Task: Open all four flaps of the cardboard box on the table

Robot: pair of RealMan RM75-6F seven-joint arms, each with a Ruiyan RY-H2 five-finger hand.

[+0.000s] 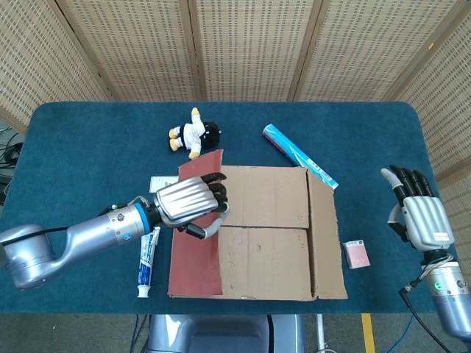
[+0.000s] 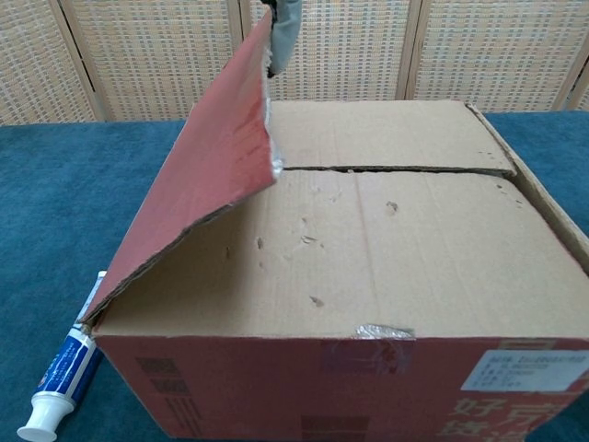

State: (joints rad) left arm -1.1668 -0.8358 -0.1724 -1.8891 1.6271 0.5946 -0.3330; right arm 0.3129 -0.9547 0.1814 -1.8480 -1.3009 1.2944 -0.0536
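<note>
The cardboard box (image 1: 272,254) stands at the table's front centre. Its red left flap (image 1: 193,263) is raised steeply, as the chest view shows (image 2: 213,175). My left hand (image 1: 190,203) grips that flap's free edge, fingers over the top and thumb underneath; in the chest view only its thumb shows, at the flap's upper corner. Two brown inner flaps (image 2: 386,138) lie flat and closed, meeting at a seam. The right flap (image 1: 326,235) lies along the box's right side, slightly lifted. My right hand (image 1: 418,215) hovers open near the table's right edge, away from the box.
A toothpaste tube (image 1: 147,262) lies against the box's left side, with a white card (image 1: 163,184) behind it. A plush toy (image 1: 193,134) and a blue tube (image 1: 298,154) lie behind the box. A small pink packet (image 1: 358,254) sits to its right.
</note>
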